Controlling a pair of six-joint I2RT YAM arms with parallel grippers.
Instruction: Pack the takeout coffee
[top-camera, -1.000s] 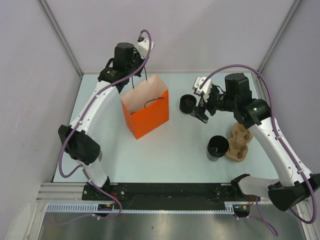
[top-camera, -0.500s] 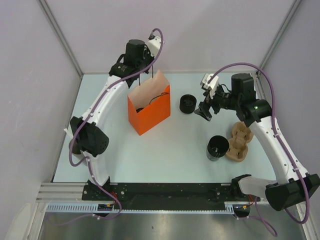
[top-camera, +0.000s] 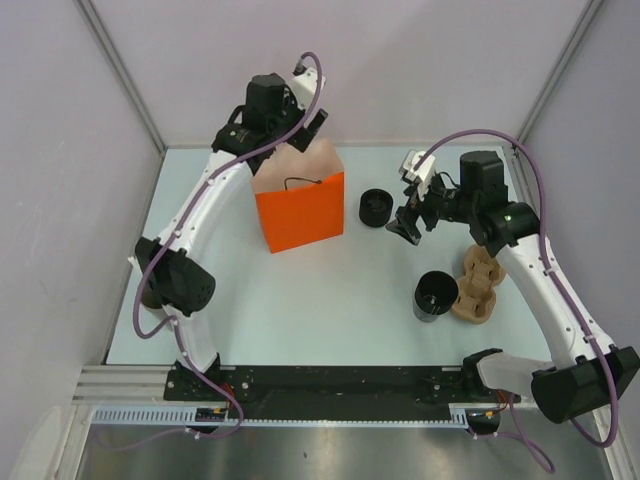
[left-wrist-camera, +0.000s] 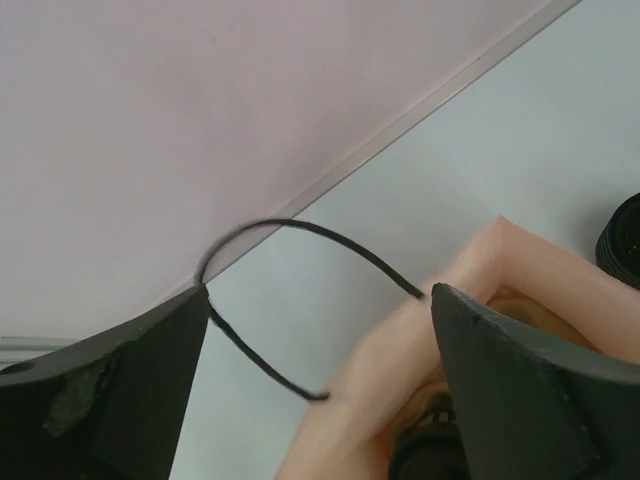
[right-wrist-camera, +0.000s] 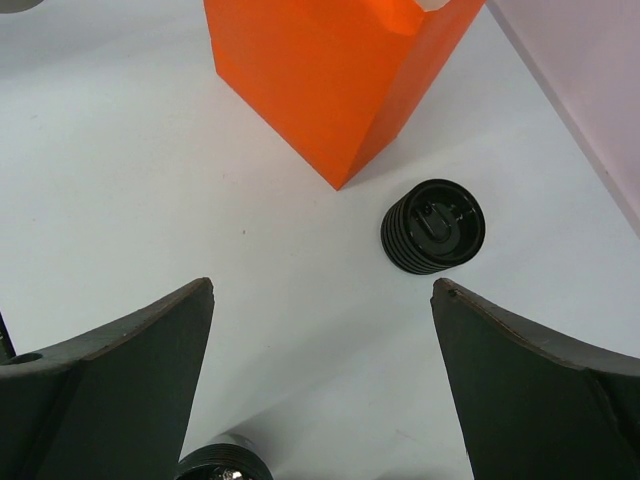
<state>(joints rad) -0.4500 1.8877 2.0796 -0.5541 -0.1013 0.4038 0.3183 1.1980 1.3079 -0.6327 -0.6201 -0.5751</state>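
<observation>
Both grippers are standing open while the takeout coffee (top-camera: 375, 207) is sitting on the table (top-camera: 330, 320).
Nearest, a wide black cup (top-camera: 436, 295) is sitting just beside a cardboard carrier (top-camera: 478, 285). Beyond them the right gripper (right-wrist-camera: 322, 290) is hovering near the coffee, jaws spread; the cup is standing upright just right of the orange bag (top-camera: 298, 210). Farthest, the left gripper (left-wrist-camera: 320, 300) is hanging over the bag's rim, jaws spread around its loose black handle (left-wrist-camera: 300, 230).
</observation>
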